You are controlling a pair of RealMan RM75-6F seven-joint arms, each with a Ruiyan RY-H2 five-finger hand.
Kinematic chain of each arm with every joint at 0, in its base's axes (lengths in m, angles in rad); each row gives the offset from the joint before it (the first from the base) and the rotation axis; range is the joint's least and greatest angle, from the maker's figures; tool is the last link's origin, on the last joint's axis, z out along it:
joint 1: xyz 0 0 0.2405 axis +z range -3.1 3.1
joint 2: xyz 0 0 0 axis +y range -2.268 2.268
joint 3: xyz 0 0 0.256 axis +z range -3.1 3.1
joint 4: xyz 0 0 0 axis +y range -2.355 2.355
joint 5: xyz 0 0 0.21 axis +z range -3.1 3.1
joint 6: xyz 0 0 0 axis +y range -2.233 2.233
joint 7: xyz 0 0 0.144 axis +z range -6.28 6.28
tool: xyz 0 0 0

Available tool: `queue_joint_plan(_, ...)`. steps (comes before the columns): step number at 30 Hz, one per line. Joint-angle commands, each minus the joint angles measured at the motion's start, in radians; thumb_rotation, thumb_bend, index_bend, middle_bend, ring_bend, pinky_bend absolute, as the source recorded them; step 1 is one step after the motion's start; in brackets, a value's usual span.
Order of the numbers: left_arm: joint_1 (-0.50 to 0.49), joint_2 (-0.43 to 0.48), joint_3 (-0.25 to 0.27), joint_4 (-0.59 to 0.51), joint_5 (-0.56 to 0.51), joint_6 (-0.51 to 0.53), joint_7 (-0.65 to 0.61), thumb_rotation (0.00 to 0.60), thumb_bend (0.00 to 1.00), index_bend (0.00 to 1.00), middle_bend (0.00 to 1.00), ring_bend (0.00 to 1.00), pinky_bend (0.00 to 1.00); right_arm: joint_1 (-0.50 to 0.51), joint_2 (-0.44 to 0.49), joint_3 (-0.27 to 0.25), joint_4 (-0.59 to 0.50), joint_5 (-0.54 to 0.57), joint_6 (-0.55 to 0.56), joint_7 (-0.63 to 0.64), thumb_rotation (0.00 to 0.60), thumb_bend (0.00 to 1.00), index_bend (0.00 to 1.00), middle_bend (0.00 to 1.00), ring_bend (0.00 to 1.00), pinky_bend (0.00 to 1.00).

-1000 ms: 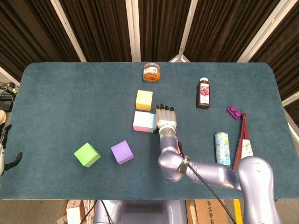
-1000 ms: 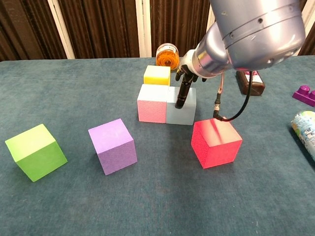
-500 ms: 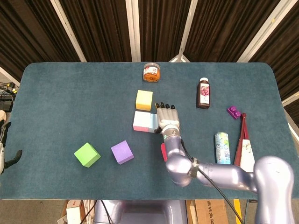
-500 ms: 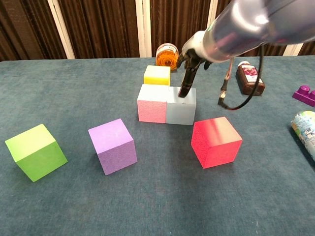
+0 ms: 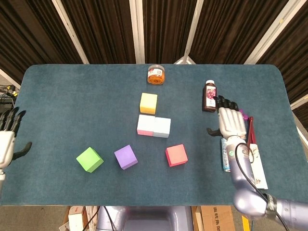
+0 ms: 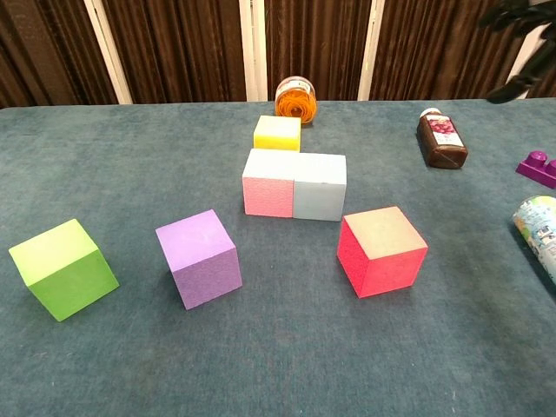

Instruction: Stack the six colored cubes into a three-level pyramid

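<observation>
Six cubes on the table, described relative to the pink cube. The pink cube and the light blue cube stand side by side with faces touching, the blue one to the pink's right in the head view; this pair reads as the start of the pyramid's bottom row, which needs a third cube in line. The yellow cube sits just behind the pink cube, toward the far edge, apart from it by a narrow gap. The red cube lies near, forward and to the right, probably staged as the next base piece. The purple cube lies forward and to the left; the green cube is further left again, well apart. No cube is stacked yet.

The right hand hovers well to the right of the pink cube, fingers extended and slightly apart, holding nothing. The left hand shows at the far left edge, fingers likewise spread and empty.

Bystanders: an orange jar beyond the yellow cube, a dark bottle and a can near the right hand.
</observation>
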Motion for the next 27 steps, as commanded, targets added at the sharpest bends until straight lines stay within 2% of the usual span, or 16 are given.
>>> queue_joint_plan(1,-0.138,0.085,-0.085,-0.084,-0.162,-0.168,0.109,0.6,0.35,0.03,0.0,0.0,0.01,-0.247,0.014,-0.217,0.105,-0.503,0.059,0.287,0.6,0.28,0.03,0.02,0.0,0.0)
queue_joint_plan(7,-0.307,0.099,-0.134,-0.052,-0.366,-0.346,0.214,0.6,0.33,0.03,0.0,0.0,0.01,-0.38,-0.084,-0.35,0.345,-0.808,0.161,0.509,0.6,0.28,0.03,0.02,0.0,0.0)
queue_joint_plan(10,-0.378,0.07,-0.14,-0.012,-0.412,-0.401,0.239,0.6,0.31,0.03,0.0,0.0,0.01,-0.423,-0.152,-0.377,0.465,-0.893,0.234,0.551,0.6,0.28,0.03,0.02,0.0,0.0)
queue_joint_plan(14,-0.461,0.023,-0.146,0.042,-0.482,-0.479,0.241,0.6,0.31,0.02,0.0,0.0,0.01,-0.454,-0.224,-0.399,0.577,-0.944,0.27,0.57,0.6,0.28,0.03,0.02,0.0,0.0)
queue_joint_plan(17,-0.523,-0.017,-0.135,0.09,-0.54,-0.523,0.258,0.6,0.3,0.02,0.0,0.0,0.0,-0.454,-0.238,-0.396,0.606,-0.954,0.247,0.594,0.6,0.28,0.03,0.02,0.0,0.0)
queue_joint_plan(22,-0.644,-0.133,-0.081,0.218,-0.639,-0.554,0.37,0.6,0.28,0.01,0.0,0.0,0.0,-0.462,-0.247,-0.388,0.609,-0.959,0.236,0.571,0.6,0.28,0.04,0.02,0.0,0.0)
queue_joint_plan(27,-0.739,-0.252,-0.076,0.335,-0.754,-0.617,0.356,0.6,0.28,0.01,0.01,0.0,0.0,-0.472,-0.246,-0.378,0.584,-0.959,0.23,0.534,0.6,0.28,0.04,0.02,0.0,0.0)
